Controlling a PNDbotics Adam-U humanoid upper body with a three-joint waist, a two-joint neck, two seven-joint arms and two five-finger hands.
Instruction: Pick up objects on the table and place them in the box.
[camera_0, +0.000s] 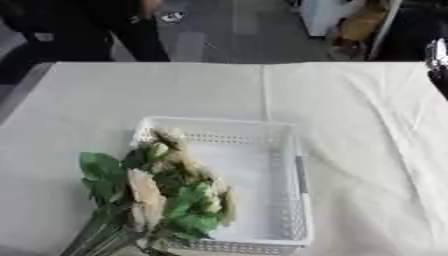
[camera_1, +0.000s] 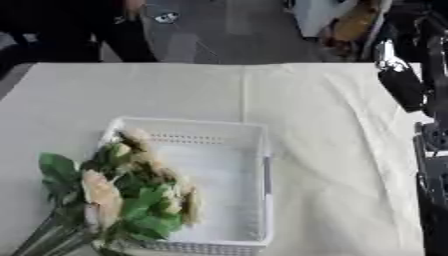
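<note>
A bunch of artificial flowers (camera_0: 166, 192) with cream blossoms and green leaves lies tilted across the left front part of the white perforated box (camera_0: 293, 170). Its blossoms reach over the box's left wall into the inside. Its green stems (camera_0: 92, 237) run down to the picture's lower left corner, where their ends are cut off by the edge. What holds the stems is hidden. My right hand (camera_1: 401, 80) shows as a dark shape with a silver part at the right edge, above the table and well apart from the box. My left hand shows in neither view.
A white cloth (camera_0: 350, 100) with creases covers the table. My right arm's black structure (camera_1: 430, 170) runs down the right edge. A person in dark clothes (camera_0: 87, 30) stands beyond the far left edge of the table.
</note>
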